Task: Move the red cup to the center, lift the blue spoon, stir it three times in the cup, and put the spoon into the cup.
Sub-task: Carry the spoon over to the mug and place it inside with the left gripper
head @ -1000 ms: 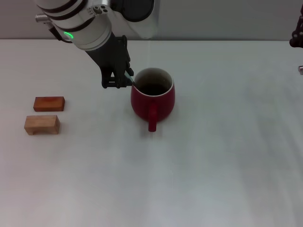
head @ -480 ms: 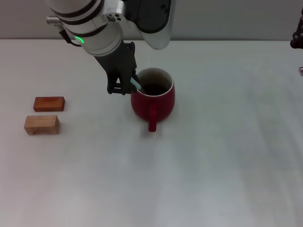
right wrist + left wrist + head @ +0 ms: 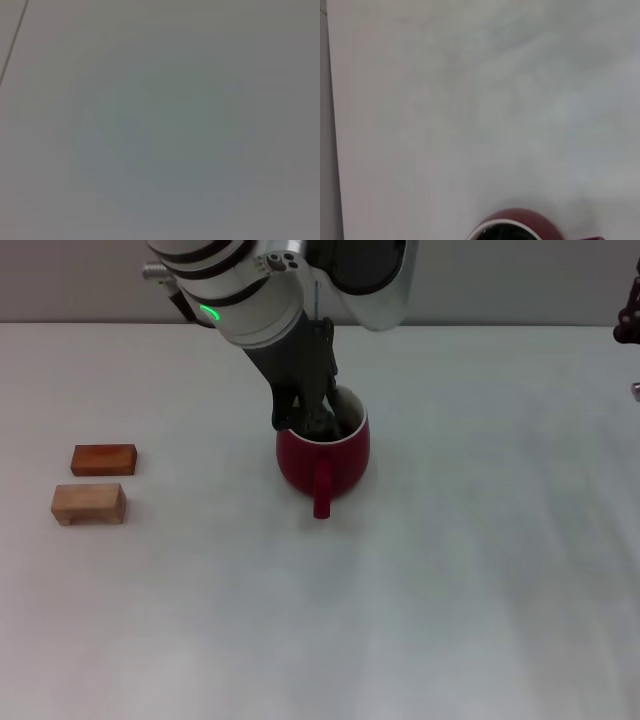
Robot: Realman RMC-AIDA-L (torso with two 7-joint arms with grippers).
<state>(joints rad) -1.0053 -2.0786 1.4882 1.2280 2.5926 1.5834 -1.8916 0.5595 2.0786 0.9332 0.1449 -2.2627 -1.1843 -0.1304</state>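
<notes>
The cup point(image 3: 323, 452) sits on the table point(image 3: 450, 570) roughly mid-width, a bit closer to the far edge than the near one, upright, with its handle point(image 3: 322, 497) pointing toward the near edge. The left wrist view only catches a sliver of its rim and the dark inside point(image 3: 512, 230).

The left gripper point(image 3: 312, 420) is right over the cup's mouth, on the left part of the rim, with its dark fingers point(image 3: 290, 415) dipping down at the opening. The claw is nearly shut, clamped on the spoon, though it's all dark-on-dark there. The spoon is hard to make out now; most of it is hidden behind the fingers or down inside the cup.

The right arm point(image 3: 628, 315) is just a bit of dark hardware at the far right edge of the table, well away from the cup.

Over near the left edge there are two small wooden blocks, a reddish one point(image 3: 104, 460) and a paler one point(image 3: 89, 503) just beside it on the near side.
</notes>
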